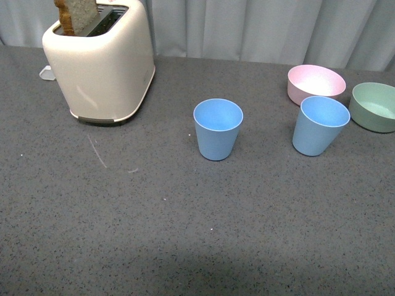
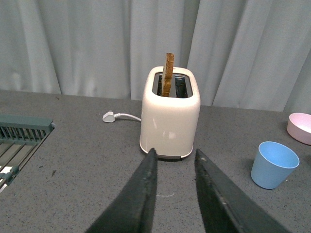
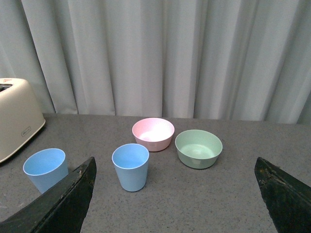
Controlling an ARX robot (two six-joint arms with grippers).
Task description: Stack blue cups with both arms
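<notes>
Left blue cup (image 1: 218,129) mid-table, right blue cup (image 1: 320,125) just beside the pink bowl (image 1: 316,83), both upright. Left gripper (image 2: 176,153) slightly apart, right gripper (image 3: 175,167) wide apart, only the fingers visible. The green bowl (image 1: 374,106) is cut off at the edge.

My left gripper (image 2: 175,152) hangs before the cream toaster (image 2: 170,116), jaws apart, nothing between them. A toast slice (image 2: 168,74) stands in the toaster's slot (upright, browned). A blue cup (image 2: 274,164) sits upright near the toaster; a white plug (image 2: 110,116) lies on its other side.
</notes>
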